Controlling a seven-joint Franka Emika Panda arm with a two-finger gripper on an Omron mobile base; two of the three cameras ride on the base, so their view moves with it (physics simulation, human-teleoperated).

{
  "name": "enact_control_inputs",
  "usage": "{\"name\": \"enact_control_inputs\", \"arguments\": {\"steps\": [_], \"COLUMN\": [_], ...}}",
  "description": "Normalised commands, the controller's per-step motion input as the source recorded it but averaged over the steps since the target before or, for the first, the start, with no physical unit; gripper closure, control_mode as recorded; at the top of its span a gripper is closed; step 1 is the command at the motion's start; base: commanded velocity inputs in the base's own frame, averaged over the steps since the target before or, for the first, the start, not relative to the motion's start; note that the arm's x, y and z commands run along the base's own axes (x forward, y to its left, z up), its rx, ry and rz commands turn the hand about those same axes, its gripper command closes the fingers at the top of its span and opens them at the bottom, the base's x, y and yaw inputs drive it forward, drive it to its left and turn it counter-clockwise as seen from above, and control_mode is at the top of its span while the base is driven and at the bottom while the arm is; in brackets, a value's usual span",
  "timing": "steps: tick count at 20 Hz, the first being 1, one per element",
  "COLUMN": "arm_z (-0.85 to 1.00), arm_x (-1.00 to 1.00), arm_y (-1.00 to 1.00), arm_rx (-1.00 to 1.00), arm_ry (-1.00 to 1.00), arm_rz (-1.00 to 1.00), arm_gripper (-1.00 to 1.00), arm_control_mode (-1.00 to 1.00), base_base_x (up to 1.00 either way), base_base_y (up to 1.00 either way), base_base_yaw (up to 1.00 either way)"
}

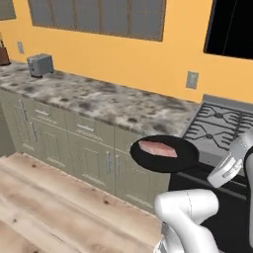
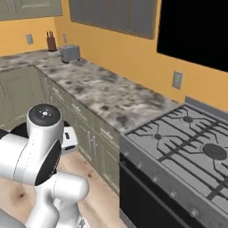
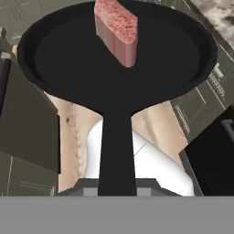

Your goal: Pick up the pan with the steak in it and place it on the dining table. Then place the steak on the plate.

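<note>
Gripper (image 3: 117,189), apparently pinching the black round frying pan (image 1: 164,153) by its long handle, could tip it, sliding the pinkish-red raw steak (image 1: 157,148) out over the floor.

The steak (image 1: 157,148) lies in the pan (image 1: 165,160), which hangs in the air near the cabinets (image 1: 89,153), just left of the stove (image 1: 220,127). The counter (image 1: 99,101) runs left from the stove, with a toaster (image 1: 40,64) at its far left end.
</note>
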Motion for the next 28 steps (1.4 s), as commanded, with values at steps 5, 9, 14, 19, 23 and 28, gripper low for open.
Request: {"name": "enact_control_inputs", "arguments": {"steps": [5,9,14,19,23,28], "arm_z": [0.0,0.0,0.0,0.0,0.0,0.0], "arm_x": [0.0,0.0,0.0,0.0,0.0,0.0], "arm_y": [0.0,0.0,0.0,0.0,0.0,0.0], "arm_rx": [0.0,0.0,0.0,0.0,0.0,0.0], "arm_ry": [0.0,0.0,0.0,0.0,0.0,0.0], "arm_rz": [0.0,0.0,0.0,0.0,0.0,0.0], "arm_gripper": [1.0,1.0,1.0,1.0,1.0,1.0], "arm_control_mode": [1.0,1.0,1.0,1.0,1.0,1.0], "base_base_x": [0.0,0.0,0.0,0.0,0.0,-0.05], "base_base_y": [0.0,0.0,0.0,-0.03,-0.09,-0.27], "base_base_yaw": [0.5,0.5,0.5,0.5,0.48,0.43]}}
